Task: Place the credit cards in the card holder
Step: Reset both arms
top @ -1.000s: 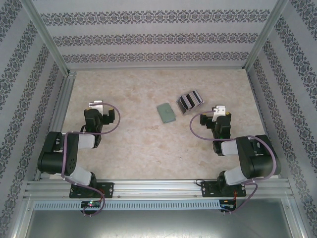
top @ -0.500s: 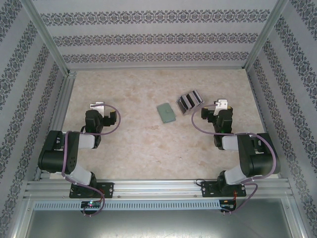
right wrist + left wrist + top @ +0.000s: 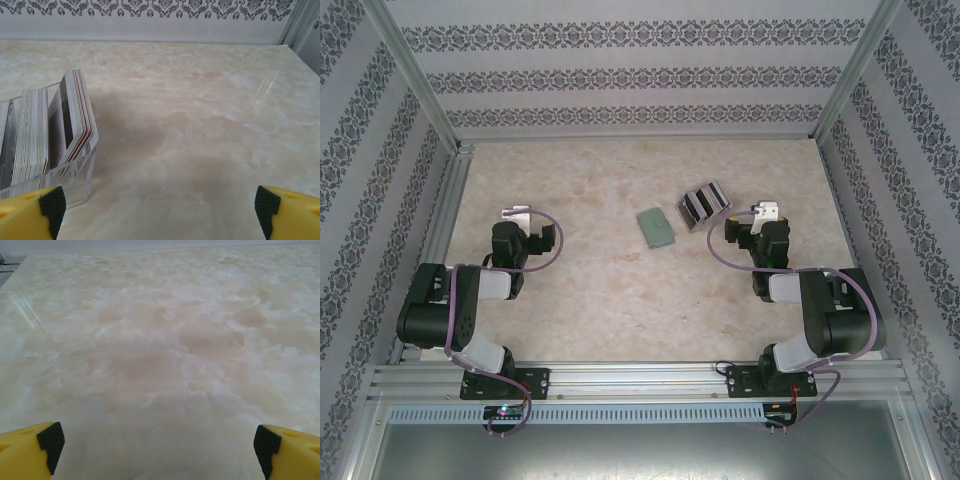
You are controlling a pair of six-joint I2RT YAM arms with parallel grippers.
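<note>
The card holder (image 3: 656, 228) is a pale green case lying flat and closed near the table's middle. Just right of it, the credit cards (image 3: 704, 204) stand on edge in stacks inside a clear plastic stand (image 3: 75, 172); in the right wrist view the credit cards (image 3: 75, 120) sit at the left. My right gripper (image 3: 764, 212) is open, right of the stand and apart from it, with bare table between its yellow fingertips (image 3: 290, 212). My left gripper (image 3: 516, 214) is open over bare table at the left, well away from the case.
Patterned walls and aluminium frame rails (image 3: 448, 210) close in the marble-look table (image 3: 590, 290) on three sides. Bare table lies between the two arms and in front of the left gripper (image 3: 160, 450).
The right arm has swung a little farther from its base, coming level with the card stand. The left gripper shifted only slightly. Both stay open.
</note>
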